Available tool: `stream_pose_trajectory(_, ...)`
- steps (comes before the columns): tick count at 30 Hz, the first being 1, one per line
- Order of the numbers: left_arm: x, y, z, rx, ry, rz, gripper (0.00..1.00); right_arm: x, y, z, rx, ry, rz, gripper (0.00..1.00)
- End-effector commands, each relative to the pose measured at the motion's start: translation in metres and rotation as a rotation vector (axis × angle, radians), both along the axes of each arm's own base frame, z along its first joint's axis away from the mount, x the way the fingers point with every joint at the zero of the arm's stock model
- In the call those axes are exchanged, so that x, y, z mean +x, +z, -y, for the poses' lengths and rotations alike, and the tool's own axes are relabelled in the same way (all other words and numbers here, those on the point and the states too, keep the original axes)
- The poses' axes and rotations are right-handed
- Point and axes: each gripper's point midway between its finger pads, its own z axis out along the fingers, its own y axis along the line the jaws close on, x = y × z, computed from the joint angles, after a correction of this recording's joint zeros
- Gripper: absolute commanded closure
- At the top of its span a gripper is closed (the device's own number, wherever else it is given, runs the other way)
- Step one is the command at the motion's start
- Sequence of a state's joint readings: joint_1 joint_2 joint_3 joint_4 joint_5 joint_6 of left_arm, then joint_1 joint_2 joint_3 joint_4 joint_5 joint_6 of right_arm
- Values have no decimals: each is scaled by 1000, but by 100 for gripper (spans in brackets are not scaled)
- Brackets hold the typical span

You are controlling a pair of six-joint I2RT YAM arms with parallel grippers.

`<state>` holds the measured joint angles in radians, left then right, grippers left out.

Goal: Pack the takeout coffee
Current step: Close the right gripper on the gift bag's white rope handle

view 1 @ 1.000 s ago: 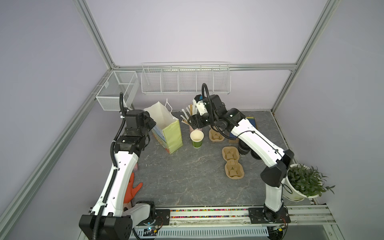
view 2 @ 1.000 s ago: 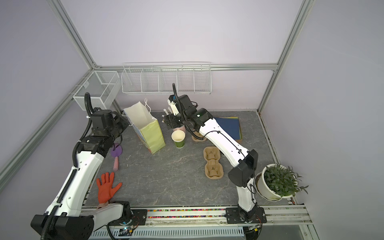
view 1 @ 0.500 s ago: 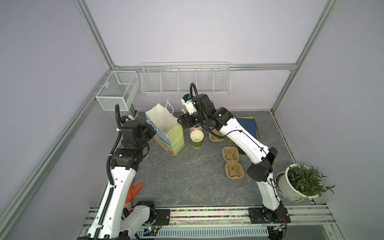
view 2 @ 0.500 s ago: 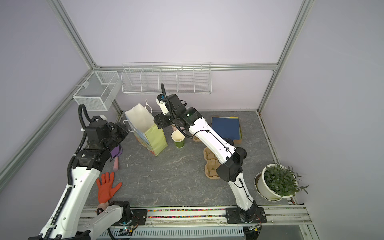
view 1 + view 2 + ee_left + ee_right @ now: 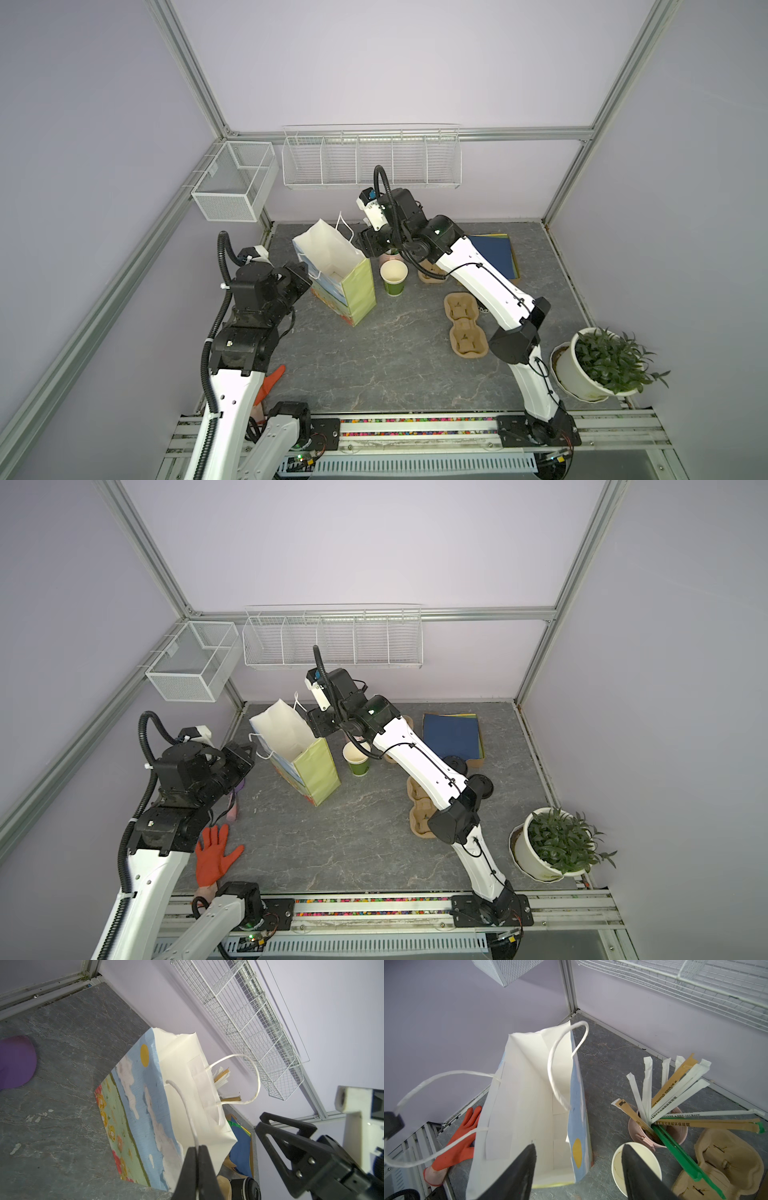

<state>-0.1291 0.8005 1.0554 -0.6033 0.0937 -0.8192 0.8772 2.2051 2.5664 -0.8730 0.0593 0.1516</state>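
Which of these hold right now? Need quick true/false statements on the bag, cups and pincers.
1. The left pincer is shut on a bag handle. True.
2. The right pincer grips the green cup. False: it is open and holds nothing.
3. The bag stands upright with nothing inside. True.
4. The black cup is in the bag. False: it is on the table, outside the bag.
5. The straws stand in the green cup. False: they stand in the pink cup; the green cup is empty.
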Motion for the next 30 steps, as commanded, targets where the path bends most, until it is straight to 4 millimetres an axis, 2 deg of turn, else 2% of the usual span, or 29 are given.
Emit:
stream_pose_trajectory(1,-11,-16,4,-11,-27,-58,100,-6,-16,-8,-58,41,2,35)
stream_pose_trajectory(7,-19,-24,3,14,-36,-83,100,-16,-32,-9,-108,51,-27,38)
stream_pose_trajectory(13,-19,-26,4,19,-50,-89,100,-11,-52,-4,-176,20,-37,44)
stream_pose_trajectory(14,-25,-21,3,19,-49,-66,100,-10,-53,-4,-182,18,-37,44)
stream_pose_trajectory(16,-26,-21,3,27,-50,-67,100,-10,-58,-5,-190,21,-40,47)
stream_pose_trajectory(23,-25,-27,4,34,-58,-78,100,-5,-64,-8,-208,22,-30,57)
stream_pose_trajectory(30,-26,-21,1,65,-54,-67,99,-3,-59,-5,-209,7,-12,72)
